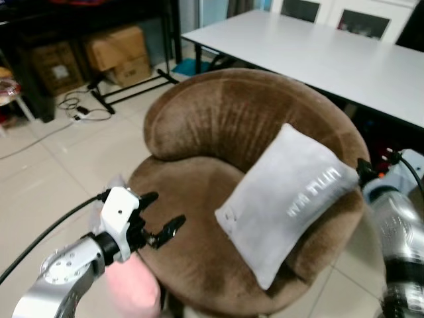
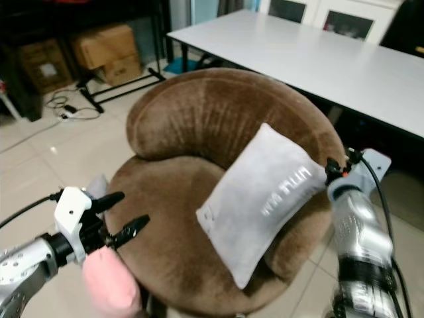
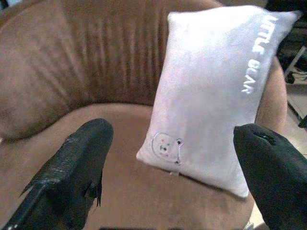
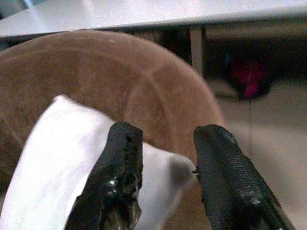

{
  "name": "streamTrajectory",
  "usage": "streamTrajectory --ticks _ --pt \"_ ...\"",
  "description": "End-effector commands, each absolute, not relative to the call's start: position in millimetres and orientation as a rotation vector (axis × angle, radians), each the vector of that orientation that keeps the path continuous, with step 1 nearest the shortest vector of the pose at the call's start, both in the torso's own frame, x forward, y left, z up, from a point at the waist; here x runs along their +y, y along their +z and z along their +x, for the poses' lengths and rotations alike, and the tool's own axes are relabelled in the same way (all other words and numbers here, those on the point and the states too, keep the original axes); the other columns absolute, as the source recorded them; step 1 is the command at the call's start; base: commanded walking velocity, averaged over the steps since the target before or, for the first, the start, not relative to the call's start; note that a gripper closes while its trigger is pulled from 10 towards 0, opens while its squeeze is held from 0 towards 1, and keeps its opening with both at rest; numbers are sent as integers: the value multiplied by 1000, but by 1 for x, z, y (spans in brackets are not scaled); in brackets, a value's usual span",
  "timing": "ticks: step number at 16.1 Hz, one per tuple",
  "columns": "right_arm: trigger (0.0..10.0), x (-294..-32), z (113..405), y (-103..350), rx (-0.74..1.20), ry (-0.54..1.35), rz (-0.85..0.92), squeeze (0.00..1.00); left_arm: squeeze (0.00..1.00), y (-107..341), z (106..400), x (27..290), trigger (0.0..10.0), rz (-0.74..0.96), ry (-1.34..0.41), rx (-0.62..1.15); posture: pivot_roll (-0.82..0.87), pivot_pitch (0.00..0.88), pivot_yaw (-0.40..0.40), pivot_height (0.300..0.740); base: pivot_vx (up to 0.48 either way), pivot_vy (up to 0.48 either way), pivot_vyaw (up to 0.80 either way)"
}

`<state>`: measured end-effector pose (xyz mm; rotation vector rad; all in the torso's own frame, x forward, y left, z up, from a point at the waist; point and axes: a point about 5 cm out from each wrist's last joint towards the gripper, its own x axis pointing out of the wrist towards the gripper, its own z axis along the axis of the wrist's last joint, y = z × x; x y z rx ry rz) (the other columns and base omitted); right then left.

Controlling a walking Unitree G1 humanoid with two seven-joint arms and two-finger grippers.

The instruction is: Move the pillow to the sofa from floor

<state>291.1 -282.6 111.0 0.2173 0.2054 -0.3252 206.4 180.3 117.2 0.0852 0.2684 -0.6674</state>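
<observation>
A light grey pillow [image 1: 285,199] with white lettering leans tilted on the seat and right armrest of a round brown sofa chair [image 1: 218,119]. My left gripper [image 1: 167,209] hovers open over the front left of the seat, a short way from the pillow's lower corner; in the left wrist view the pillow [image 3: 216,91] stands between its spread fingers [image 3: 72,167]. My right gripper [image 4: 168,132] is at the pillow's upper right corner [image 4: 62,163] by the chair's rim, fingers apart, with the corner just beyond them.
A long white table [image 1: 331,53] stands close behind and to the right of the chair. Cardboard boxes [image 1: 119,53] and cables [image 1: 83,106] lie on the tiled floor at the back left. A blurred pink thing [image 1: 136,285] sits below my left arm.
</observation>
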Motion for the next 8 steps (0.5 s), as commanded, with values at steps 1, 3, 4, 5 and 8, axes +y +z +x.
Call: streamTrajectory --ticks 1,3,4,5,8 --pt "10000 -271 295 127 159 -256 159 1000 0 120 208 180 10000 100 -667 241 -1 0 0 740 0 0 0" --pt "10000 -243 281 145 78 -135 68 1000 0 127 214 180 10000 159 -588 172 -15 0 4 740 0 0 0" --pt "10000 -213 271 157 20 -75 39 0 0 131 222 185 10000 221 -457 129 -22 0 6 740 0 0 0" --pt "10000 -207 269 159 16 -77 24 0 0 132 224 186 10000 223 -424 124 -22 0 6 740 0 0 0" --pt "10000 -163 270 146 100 -23 83 0 0 140 228 182 10000 232 -297 73 -7 0 -14 740 0 0 0"
